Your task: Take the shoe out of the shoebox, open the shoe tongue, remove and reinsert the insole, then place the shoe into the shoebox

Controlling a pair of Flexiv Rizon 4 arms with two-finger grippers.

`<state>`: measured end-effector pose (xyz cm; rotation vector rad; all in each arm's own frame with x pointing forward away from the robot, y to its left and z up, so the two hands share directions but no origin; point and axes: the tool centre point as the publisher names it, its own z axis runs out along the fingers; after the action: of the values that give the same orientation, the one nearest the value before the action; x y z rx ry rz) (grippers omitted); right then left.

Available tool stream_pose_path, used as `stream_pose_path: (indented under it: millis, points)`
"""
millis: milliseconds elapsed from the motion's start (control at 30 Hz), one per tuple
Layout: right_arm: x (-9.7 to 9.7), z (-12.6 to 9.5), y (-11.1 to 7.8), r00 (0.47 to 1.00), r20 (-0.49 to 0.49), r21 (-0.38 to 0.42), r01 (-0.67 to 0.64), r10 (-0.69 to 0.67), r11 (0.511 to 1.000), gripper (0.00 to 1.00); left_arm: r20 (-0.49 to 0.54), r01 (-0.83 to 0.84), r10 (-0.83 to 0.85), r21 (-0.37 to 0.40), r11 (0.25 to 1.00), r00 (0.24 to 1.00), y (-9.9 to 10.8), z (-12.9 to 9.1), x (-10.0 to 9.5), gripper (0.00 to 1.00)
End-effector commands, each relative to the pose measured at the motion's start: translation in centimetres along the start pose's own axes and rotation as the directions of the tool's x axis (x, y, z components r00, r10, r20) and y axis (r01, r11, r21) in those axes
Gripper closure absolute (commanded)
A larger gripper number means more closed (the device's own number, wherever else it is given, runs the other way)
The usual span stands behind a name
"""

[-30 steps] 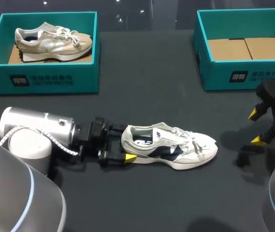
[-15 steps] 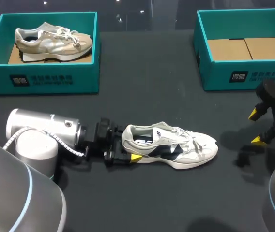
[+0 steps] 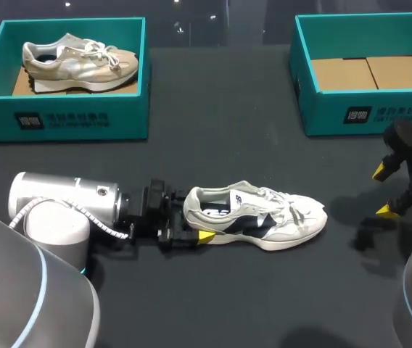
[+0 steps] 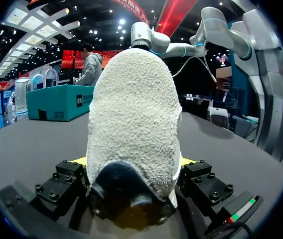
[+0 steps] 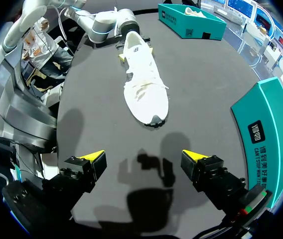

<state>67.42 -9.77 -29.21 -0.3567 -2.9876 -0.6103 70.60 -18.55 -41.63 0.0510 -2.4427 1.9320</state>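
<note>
- While the white shoe lies on the bench, out of its box, the fingers of my left gripper look clamped on its heel, though the touch is hard to see.
- My right gripper hangs past the toe, fingers wide apart.
- Next, I think, the right fingers must pull the tongue open.
- Far back waits the empty shoebox.

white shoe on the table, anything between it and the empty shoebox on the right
Nothing visible: only bare table between the white shoe and the empty shoebox. The right end effector sits off to the side.
</note>
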Motion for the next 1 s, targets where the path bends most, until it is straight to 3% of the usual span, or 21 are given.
stream_pose_path:
  millis: [33, 800, 900, 1000]
  points:
    - [0.2, 0.0, 0.0, 1.000, 0.003, 0.002, 0.000, 0.000, 1.000, 0.00, 0.012, 0.004, -0.004, 0.004, 1.000, 1.000, 0.7, 0.2, 0.1, 1.00]
    - [0.2, 0.0, 0.0, 1.000, 0.003, 0.002, 0.000, 0.000, 1.000, 0.00, 0.012, 0.004, -0.004, 0.004, 1.000, 1.000, 0.7, 0.2, 0.1, 1.00]
    - [0.3, -0.4, 2.0, 0.982, 0.032, 0.054, -0.190, 0.188, 0.980, 0.00, 0.012, 0.004, -0.004, 0.004, 1.000, 1.000, 0.7, 0.2, 0.1, 1.00]
    - [1.3, -0.8, 4.0, 0.919, 0.090, 0.036, -0.387, 0.383, 0.921, 0.00, 0.012, 0.004, -0.004, 0.004, 1.000, 1.000, 0.7, 0.2, 0.1, 1.00]
